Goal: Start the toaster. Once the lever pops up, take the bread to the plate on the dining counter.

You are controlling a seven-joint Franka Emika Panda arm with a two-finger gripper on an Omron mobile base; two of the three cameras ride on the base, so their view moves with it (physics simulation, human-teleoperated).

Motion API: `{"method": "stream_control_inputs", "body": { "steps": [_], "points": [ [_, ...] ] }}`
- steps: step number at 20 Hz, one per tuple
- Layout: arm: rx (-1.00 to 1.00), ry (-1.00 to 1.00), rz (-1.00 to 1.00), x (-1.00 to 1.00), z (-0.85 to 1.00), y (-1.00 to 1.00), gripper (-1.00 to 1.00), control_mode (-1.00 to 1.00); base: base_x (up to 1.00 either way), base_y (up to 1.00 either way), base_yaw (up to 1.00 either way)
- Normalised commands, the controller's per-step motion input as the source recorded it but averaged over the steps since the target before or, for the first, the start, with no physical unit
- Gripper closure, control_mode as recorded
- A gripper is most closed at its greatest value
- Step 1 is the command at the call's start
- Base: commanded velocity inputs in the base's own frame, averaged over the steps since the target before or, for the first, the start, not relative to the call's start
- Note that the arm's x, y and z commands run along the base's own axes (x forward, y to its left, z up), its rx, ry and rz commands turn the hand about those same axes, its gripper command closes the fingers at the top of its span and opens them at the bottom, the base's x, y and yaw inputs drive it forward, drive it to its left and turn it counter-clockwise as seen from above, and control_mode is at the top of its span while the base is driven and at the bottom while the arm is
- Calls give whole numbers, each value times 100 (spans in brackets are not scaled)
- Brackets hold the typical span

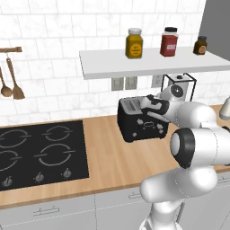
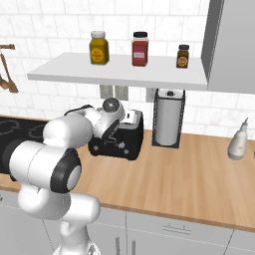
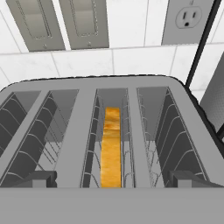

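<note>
- Toaster [image 1: 143, 119]: matt black casing, grey metal wire slot guides.
- Bread [image 3: 111, 148]: rough golden-brown crust.
- Worktop [image 2: 189, 174]: smooth light wood.
- Hob [image 1: 40, 152]: glossy black.

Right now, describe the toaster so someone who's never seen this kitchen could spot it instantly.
Find the white wall shelf carrying three jars. On the wood worktop below it, between the black hob and the upright paper towel roll, sits the toaster. It is the one small black box there, with grey slots on top.

Kitchen: hob [image 1: 40, 152], toaster [image 1: 140, 120], tiled wall [image 1: 54, 49].
</note>
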Motion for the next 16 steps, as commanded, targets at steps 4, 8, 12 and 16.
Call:
{"method": "stream_control_inputs", "body": {
  "steps": [4, 8, 12, 16],
  "points": [
    [0, 0, 0, 0, 0, 0, -100, -100, 0, 0, 0],
    [0, 0, 0, 0, 0, 0, -100, -100, 0, 0, 0],
    [0, 0, 0, 0, 0, 0, -100, -100, 0, 0, 0],
    [0, 0, 0, 0, 0, 0, -100, -100, 0, 0, 0]
  ]
}}
